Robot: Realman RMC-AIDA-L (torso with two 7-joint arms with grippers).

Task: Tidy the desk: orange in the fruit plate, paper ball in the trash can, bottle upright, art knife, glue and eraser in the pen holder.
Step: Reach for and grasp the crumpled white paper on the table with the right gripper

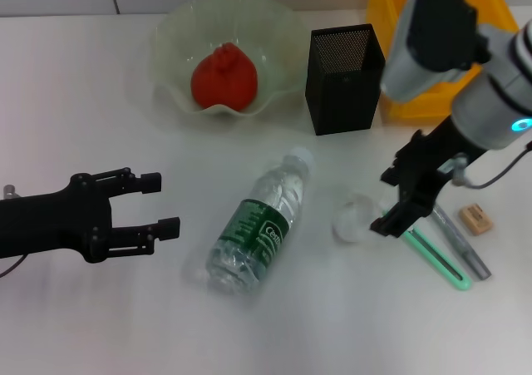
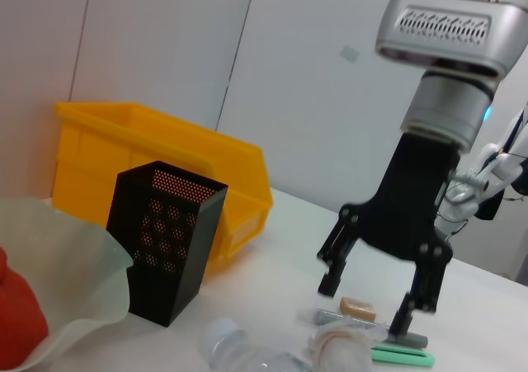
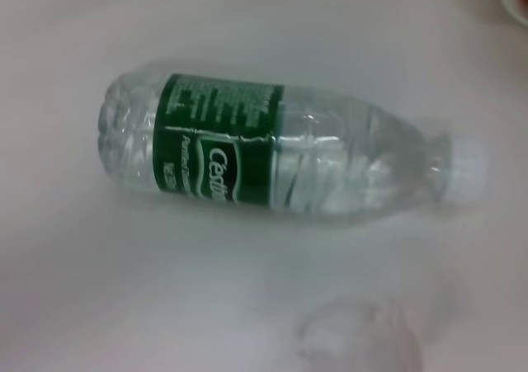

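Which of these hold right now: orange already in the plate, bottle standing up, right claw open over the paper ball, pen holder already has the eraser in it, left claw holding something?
1. The orange sits in the fruit plate. True.
2. The bottle stands upright. False: it lies on its side on the desk.
3. The right claw is open, close above the paper ball. True.
4. The eraser is in the pen holder. False: it lies on the desk near the art knife and glue.
5. The left claw holds something. False: it is open and empty.
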